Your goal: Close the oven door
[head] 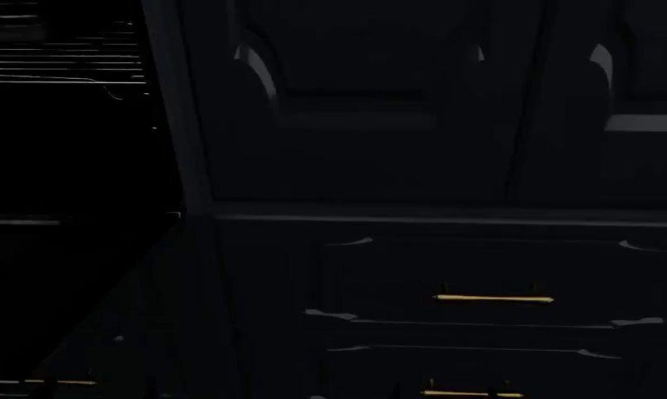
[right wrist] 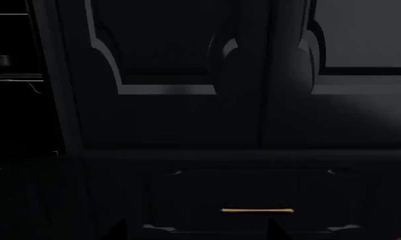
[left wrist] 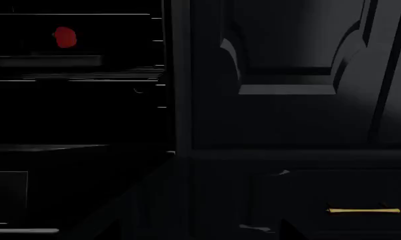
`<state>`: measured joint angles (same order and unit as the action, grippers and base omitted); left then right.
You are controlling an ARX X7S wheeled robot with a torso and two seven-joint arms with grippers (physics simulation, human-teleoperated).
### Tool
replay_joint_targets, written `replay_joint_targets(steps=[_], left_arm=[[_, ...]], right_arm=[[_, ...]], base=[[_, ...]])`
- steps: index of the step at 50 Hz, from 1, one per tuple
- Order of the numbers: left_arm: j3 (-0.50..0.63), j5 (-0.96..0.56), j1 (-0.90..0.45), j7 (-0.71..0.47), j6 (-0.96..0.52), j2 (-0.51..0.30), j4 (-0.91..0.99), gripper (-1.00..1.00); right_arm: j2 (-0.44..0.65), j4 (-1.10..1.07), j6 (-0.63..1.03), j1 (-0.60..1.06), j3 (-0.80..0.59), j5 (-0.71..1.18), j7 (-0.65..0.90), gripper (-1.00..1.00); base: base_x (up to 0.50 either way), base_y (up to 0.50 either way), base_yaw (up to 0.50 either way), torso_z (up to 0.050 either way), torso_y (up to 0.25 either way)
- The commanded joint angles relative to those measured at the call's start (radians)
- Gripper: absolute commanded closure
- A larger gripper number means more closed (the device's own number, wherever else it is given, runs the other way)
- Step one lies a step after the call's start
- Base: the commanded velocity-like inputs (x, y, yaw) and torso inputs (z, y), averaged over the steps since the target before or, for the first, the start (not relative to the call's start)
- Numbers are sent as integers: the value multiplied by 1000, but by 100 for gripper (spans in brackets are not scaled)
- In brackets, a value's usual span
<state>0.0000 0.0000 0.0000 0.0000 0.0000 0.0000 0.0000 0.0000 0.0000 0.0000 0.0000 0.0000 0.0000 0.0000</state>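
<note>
The scene is very dark. The oven point(left wrist: 74, 100) fills one side of the left wrist view, its cavity open, with thin wire racks point(left wrist: 87, 77) and a red spot point(left wrist: 64, 37) inside. The oven door point(left wrist: 40, 190) hangs open below the cavity as a glossy black panel. In the head view the oven point(head: 61, 75) and its door point(head: 45, 283) are at the left. A sliver of the oven point(right wrist: 14, 75) shows in the right wrist view. My left gripper point(left wrist: 200, 236) and right gripper point(right wrist: 197, 236) are open, only dark fingertips showing, apart from the door.
Dark panelled cabinet doors point(head: 356, 108) stand right of the oven. Below them are dark drawer fronts with short brass handles point(head: 493, 298) point(left wrist: 364, 210) point(right wrist: 257, 210). A narrow vertical frame strip point(head: 173, 108) separates oven and cabinets.
</note>
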Motion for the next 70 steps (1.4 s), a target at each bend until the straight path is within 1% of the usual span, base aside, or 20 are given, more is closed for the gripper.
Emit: replay_joint_targets(steps=[1, 6, 18, 20, 30, 31, 32, 33, 45, 46, 47, 50, 61, 70], left_arm=[[11, -10, 0, -11, 0, -10, 0, -100], [22, -27, -15, -39, 32, -28, -35, -100], [59, -50, -7, -72, 23, -54, -11, -100], [65, -39, 0, -84, 41, -58, -16, -100], [76, -52, -6, -98, 37, -78, -16, -100], [77, -57, -12, -94, 99, -74, -89, -100], [76, -63, -8, -97, 38, -79, -25, -100], [77, -64, -8, -99, 33, -81, -21, -100], [88, -79, -11, -114, 32, -92, -20, -100], [91, -74, -20, -108, 150, -84, -147, -100], [91, -81, -12, -117, 43, -93, -29, -100], [95, -84, -7, -123, 28, -98, -9, -100], [105, -93, -8, -137, 53, -109, -33, -100], [112, -89, -9, -154, 78, -118, -42, -100]], right_arm=[[9, 0, 0, 0, -13, 9, 13, -100], [26, 26, -11, 25, -42, 15, 32, -100], [52, 25, -1, 28, -83, 22, 76, -100], [55, 23, -4, 26, -89, 17, 86, -100], [64, 31, -3, 30, -107, 37, 104, -100], [65, 36, -5, 32, -109, 39, 105, -100], [66, 40, -6, 33, -111, 40, 106, -100], [67, 47, -9, 36, -110, 44, 108, -100], [80, 52, -9, 39, -132, 53, 124, -100], [82, 52, -9, 39, -134, 53, 126, -100], [83, 52, -11, 39, -135, 55, 126, -100], [87, 55, -16, 38, -138, 58, 129, -100], [99, 75, -27, 44, -157, 74, 134, -100], [108, 51, -6, 45, -176, 69, 149, -100]], base=[[0, 0, 0, 0, 0], [0, 0, 0, 0, 0], [0, 0, 0, 0, 0], [-256, 0, 0, 0, 0], [-351, 0, 0, 0, 0], [-414, 0, 0, 0, 0], [-414, 0, 0, 0, 0], [-418, 0, 0, 0, 0], [-395, 107, 0, 0, 0], [-379, 215, 0, 0, 0], [-379, 219, 0, 0, 0], [-382, 233, 0, 0, 0], [-358, 266, 0, 0, 0], [-285, 314, 0, 0, 0]])
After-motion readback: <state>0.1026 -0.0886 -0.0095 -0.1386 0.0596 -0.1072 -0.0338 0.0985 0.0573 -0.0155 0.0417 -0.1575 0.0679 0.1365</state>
